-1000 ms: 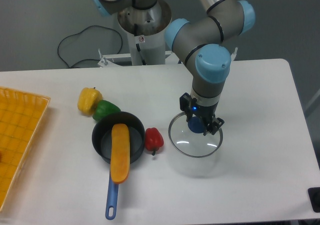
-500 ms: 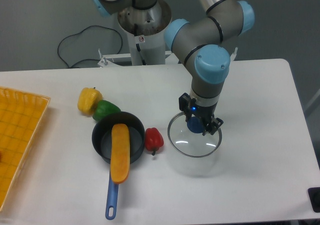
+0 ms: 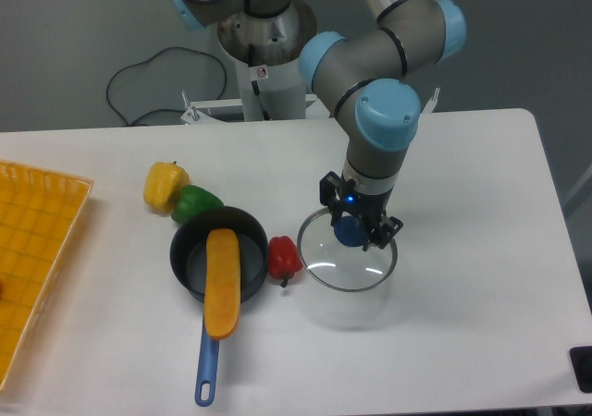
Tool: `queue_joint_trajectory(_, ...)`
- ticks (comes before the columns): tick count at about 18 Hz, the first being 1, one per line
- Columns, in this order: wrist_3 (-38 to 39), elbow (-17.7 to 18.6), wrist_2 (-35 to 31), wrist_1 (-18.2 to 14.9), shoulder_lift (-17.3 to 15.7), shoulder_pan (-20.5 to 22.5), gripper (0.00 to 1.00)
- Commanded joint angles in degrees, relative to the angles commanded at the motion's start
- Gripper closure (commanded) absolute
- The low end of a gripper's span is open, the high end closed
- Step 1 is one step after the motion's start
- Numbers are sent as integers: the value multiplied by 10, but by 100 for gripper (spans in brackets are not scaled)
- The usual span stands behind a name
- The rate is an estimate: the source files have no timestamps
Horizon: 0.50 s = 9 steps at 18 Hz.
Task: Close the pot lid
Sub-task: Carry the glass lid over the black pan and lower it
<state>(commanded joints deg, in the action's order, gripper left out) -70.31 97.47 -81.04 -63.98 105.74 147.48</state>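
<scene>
Since a moment ago, my gripper (image 3: 354, 230) and the lid (image 3: 348, 250) have slid a little to the left, toward the pot (image 3: 218, 254). My two fingers are pinched tight on the blue knob in the middle of the lid, so the lid hangs right under my gripper, and I think it is lifted well off the table (image 3: 462, 185). It looks a bit tipped. Its left edge is now just beside the red pepper (image 3: 285, 258), which sits between the lid and the pot. The pot is to my left, with its long blue handle pointing toward the front of the table. A long orange vegetable (image 3: 223, 282) lies in the pot and sticks out over the front rim. To do this well, I think I should keep my grip firm, go high enough to pass over the red pepper, and stop when the lid is right over the pot. Then I should come down slowly. The orange vegetable could hold the lid up, so it may not sit flat
</scene>
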Motion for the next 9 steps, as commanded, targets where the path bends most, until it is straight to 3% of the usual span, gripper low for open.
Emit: queue_joint_trajectory(9,94,4,36,2,-26,-45,37)
